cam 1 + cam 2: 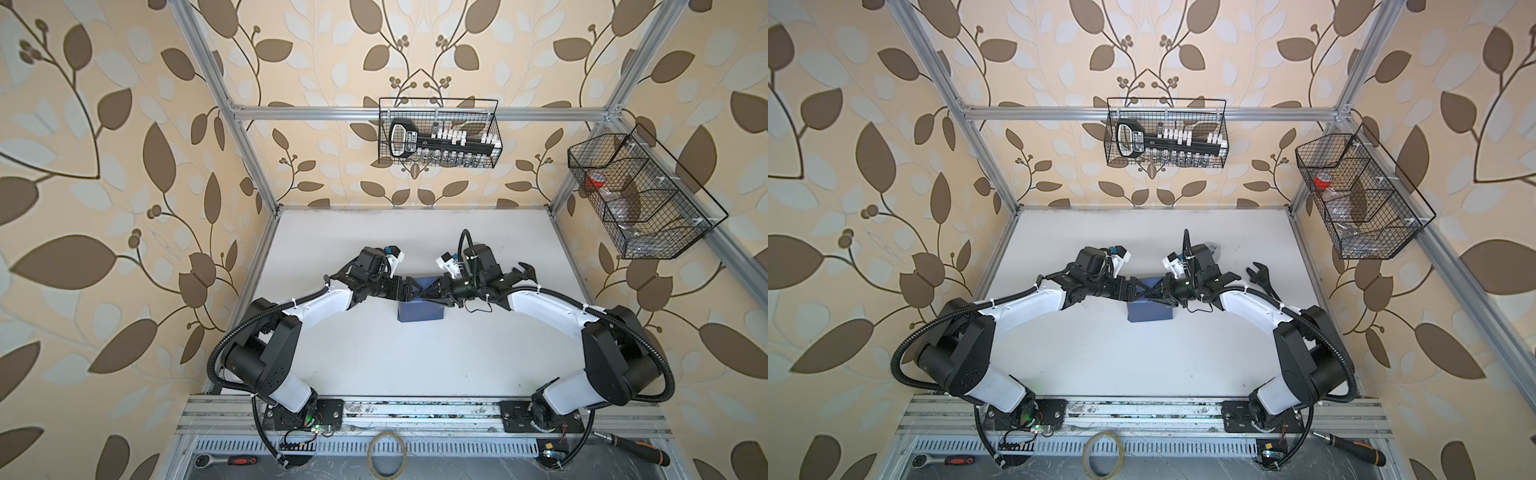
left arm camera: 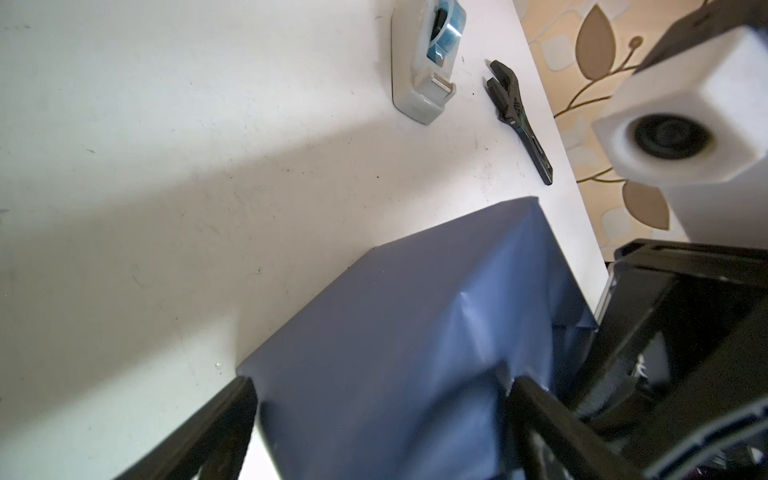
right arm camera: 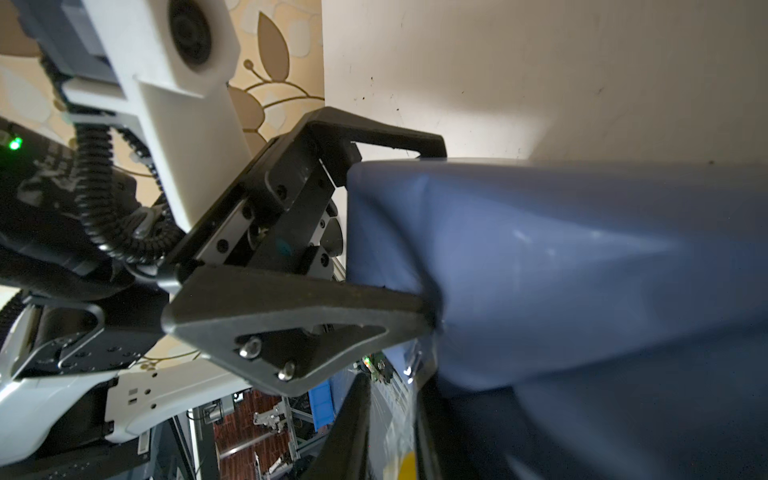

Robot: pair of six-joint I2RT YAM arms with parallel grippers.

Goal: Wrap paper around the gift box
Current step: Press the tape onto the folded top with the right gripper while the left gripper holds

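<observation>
The paper (image 1: 420, 312) (image 1: 1150, 312), its slate-blue face out, is folded round a block in the middle of the table; the gift box is hidden under it. My left gripper (image 1: 410, 291) (image 2: 382, 384) is open wide and straddles the parcel's left end; its near fingertip (image 3: 422, 309) touches a creased fold of the paper (image 3: 582, 249). From the right, my right gripper (image 1: 427, 296) (image 3: 395, 386) reaches over the parcel's top. Its fingers stand a narrow gap apart, with a clear strip showing in that gap. The two grippers nearly meet above the parcel.
A grey tape dispenser (image 2: 428, 62) and a black adjustable wrench (image 2: 519, 120) (image 1: 525, 272) lie on the table behind the right arm. Two wire baskets (image 1: 440, 133) (image 1: 640, 195) hang on the frame. A tape ring (image 1: 386, 455) and hand tools lie below the front rail.
</observation>
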